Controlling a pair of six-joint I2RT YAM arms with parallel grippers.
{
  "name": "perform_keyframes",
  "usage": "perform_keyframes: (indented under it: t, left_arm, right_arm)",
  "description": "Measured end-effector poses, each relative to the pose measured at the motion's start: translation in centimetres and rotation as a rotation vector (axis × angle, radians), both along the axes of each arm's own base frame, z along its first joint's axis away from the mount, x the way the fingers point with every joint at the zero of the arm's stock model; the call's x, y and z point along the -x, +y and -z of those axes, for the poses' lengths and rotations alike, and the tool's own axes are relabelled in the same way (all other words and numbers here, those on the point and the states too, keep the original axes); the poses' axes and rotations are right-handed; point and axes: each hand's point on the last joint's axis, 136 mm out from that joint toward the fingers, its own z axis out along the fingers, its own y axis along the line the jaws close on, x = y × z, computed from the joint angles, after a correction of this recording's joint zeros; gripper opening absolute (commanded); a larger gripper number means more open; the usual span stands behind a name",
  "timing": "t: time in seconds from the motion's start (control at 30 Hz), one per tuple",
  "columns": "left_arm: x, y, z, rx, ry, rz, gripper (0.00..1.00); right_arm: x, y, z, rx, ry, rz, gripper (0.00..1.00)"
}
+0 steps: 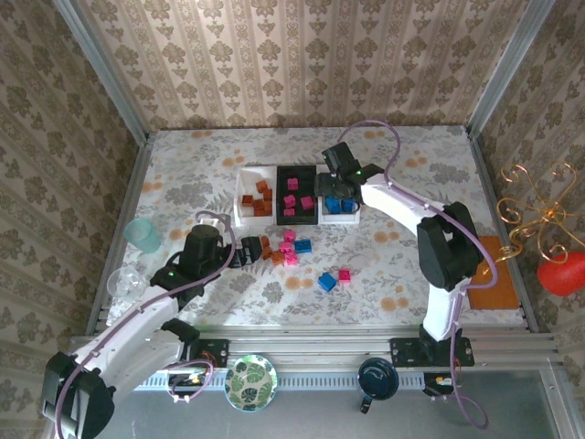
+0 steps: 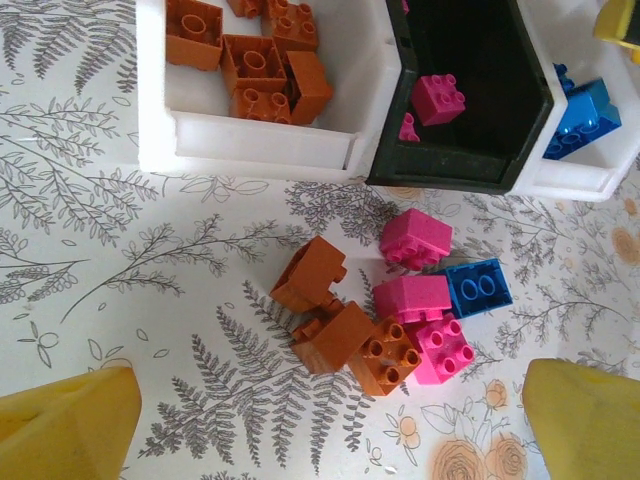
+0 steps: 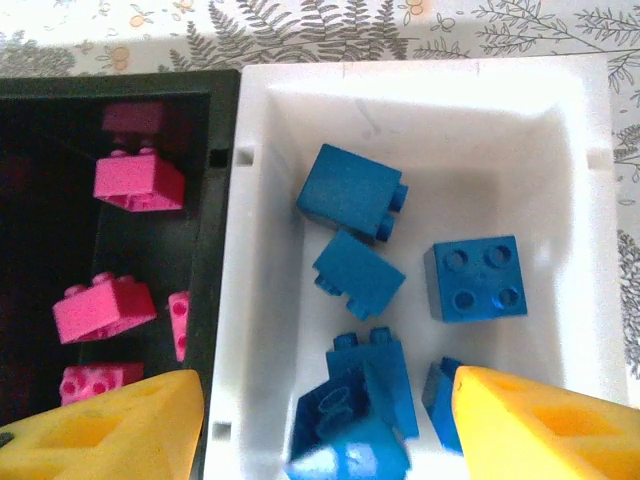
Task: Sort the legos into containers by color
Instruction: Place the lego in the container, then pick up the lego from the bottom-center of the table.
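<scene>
- The three containers (image 1: pixel 245 219) stand joined in a row at the far middle of the table (image 1: pixel 183 174). Orange-brown bricks (image 2: pixel 250 75) lie in the left white tray, pink ones (image 2: pixel 437 98) in the black middle tray, blue ones (image 3: pixel 475 278) in the right white tray.
- The right gripper (image 1: pixel 331 187) hangs over the right white tray with its fingers spread and gripping nothing. A blurred blue brick (image 3: pixel 348 455) sits low between them and seems to touch neither.
- The left gripper (image 1: pixel 249 251) hovers above the table, just left of the unsorted heap (image 2: pixel 390 300), with its jaws wide and empty.
- That heap is my main worry. Orange, pink and blue legos are pressed together there, so a pinch on one could drag a neighbour along and put the wrong colour in a tray.
- Coming in too flat could simply shove the pile away.
- A stray blue brick (image 1: pixel 326 282) and a pink one (image 1: pixel 345 274) lie just beside each other, nearer and to the right, and could easily be missed.
- If the right fingers catch the tray wall on the way out, the whole joined row could shift.
</scene>
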Motion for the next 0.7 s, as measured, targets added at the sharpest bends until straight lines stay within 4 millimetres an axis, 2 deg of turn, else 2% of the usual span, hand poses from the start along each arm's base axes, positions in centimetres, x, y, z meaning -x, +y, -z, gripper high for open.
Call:
perform_keyframes:
  t: [0.13, 0.27, 0.37, 0.5, 0.6, 0.7]
  left_arm:
    - [0.1, -0.1, 0.0, 0.000, 0.000, 0.005, 1.00]
    - [0.2, -0.2, 0.2, 0.001, 0.002, 0.008, 1.00]
    - [0.3, -0.1, 0.6, 0.001, 0.007, 0.011, 1.00]
    - [0.5, 0.0, 1.5, -0.009, 0.023, 0.010, 1.00]
    - [0.4, -0.1, 2.0, -0.015, 0.034, 0.011, 1.00]
    - [0.3, -0.2, 2.3, -0.018, 0.042, 0.013, 1.00]
  right_arm:
    - [4.2, 0.8, -1.4, -0.010, -0.018, -0.060, 0.69]
    - [9.8, 2.8, -1.9, -0.016, -0.022, -0.170, 0.69]
    - [14.3, 3.9, -0.1, -0.001, 0.023, -0.267, 0.68]
    - [19.4, 4.7, 4.0, 0.063, 0.134, -0.380, 0.68]
    - [22.0, 5.4, 6.6, 0.127, 0.204, -0.449, 0.68]
    - [23.4, 5.9, 8.4, 0.177, 0.245, -0.489, 0.68]
